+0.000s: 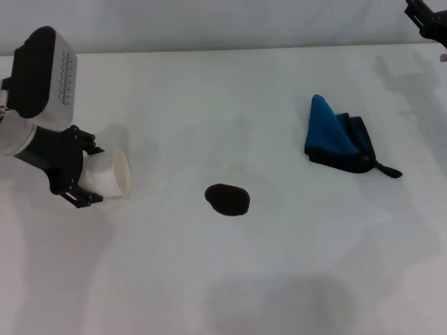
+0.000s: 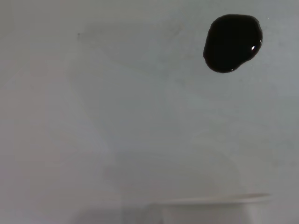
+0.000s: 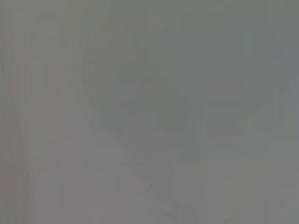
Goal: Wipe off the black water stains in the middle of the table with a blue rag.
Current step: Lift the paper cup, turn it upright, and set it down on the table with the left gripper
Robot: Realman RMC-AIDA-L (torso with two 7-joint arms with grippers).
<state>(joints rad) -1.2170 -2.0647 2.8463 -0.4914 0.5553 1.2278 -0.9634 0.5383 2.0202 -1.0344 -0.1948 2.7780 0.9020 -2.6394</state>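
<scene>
A: While the left gripper [image 1: 82,172] sits low at the left edge of the work area, what's it got?

B: It's clamped on a white paper cup [image 1: 112,171], tipped on its side w/ the open mouth facing toward the mid table. Fingers are on either side of the cup body. The left wrist view shows just the cup's rim [image 2: 210,201] at the frame edge.

A: And the black water stains [image 1: 227,199]?

B: One glossy dark oval blot, lying on the table [image 1: 209,91] to the right of the left gripper, slightly nearer the robot than the cup mouth, apart from it, not touching. The wrist cam shows it too [image 2: 232,43], w/ a small glint on its surface, bare white top all round.

A: Blue rag [image 1: 337,136]?

B: Folded in a rough wedge, blue on top w/ darker layers under and a small dark tab sticking out at one corner. It's further right again, past the blot as seen from the left gripper, and a bit farther from the robot. Well apart from the blot, nothing touching it.

A: Right gripper [image 1: 424,19]?

B: Up at the far right corner, raised, mostly cut off by the frame. It's beyond the rag and off to the rag's right, not near it. Its fingers stand open. Its own wrist cam gives only flat grey, nothing to make out.
</scene>
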